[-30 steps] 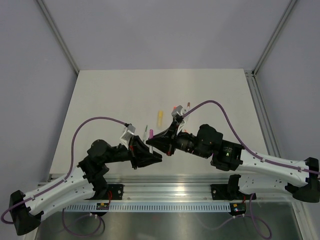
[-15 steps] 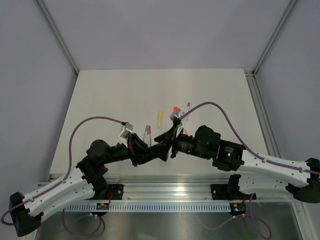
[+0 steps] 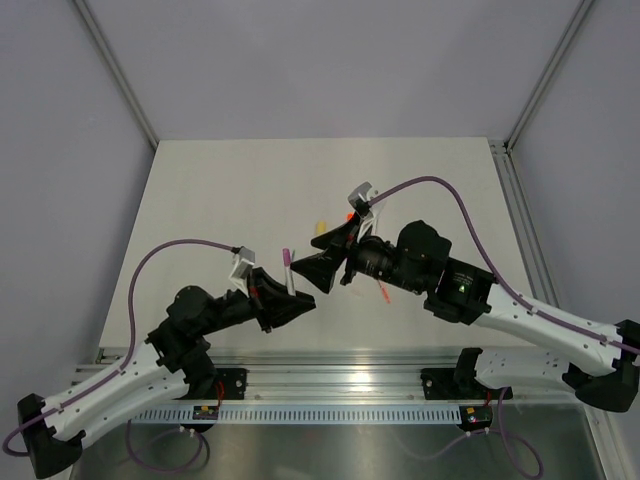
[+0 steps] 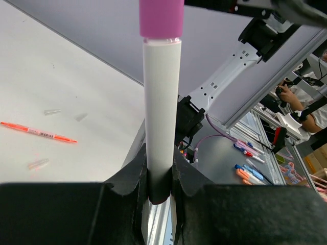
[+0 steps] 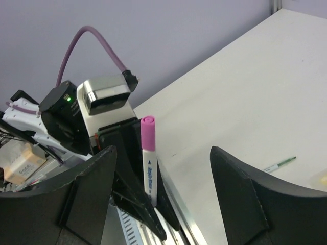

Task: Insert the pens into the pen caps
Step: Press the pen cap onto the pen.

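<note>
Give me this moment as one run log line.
left tool: shut on white pen, pink cap on | right tool: open, facing pen | orange pen: on table

This is looking like a robotics lab, a test cell rather than a home or an office. Two white-and-black machines, the left arm (image 3: 110,375) and the right arm (image 3: 530,320), are sitting bolted to an aluminium rail (image 3: 330,365) along the six o'clock edge of a white table (image 3: 200,200), each trailing a purple cable (image 3: 440,195). Plain grey panels (image 3: 320,60) in metal framing (image 3: 115,70) are boxing the table in from nine round to three o'clock. Beyond the rail, the left wrist view is catching a grey surface (image 4: 225,148) strewn with markers (image 4: 248,163), and at three o'clock in that view a seated person (image 4: 294,99) is working at another station.
</note>
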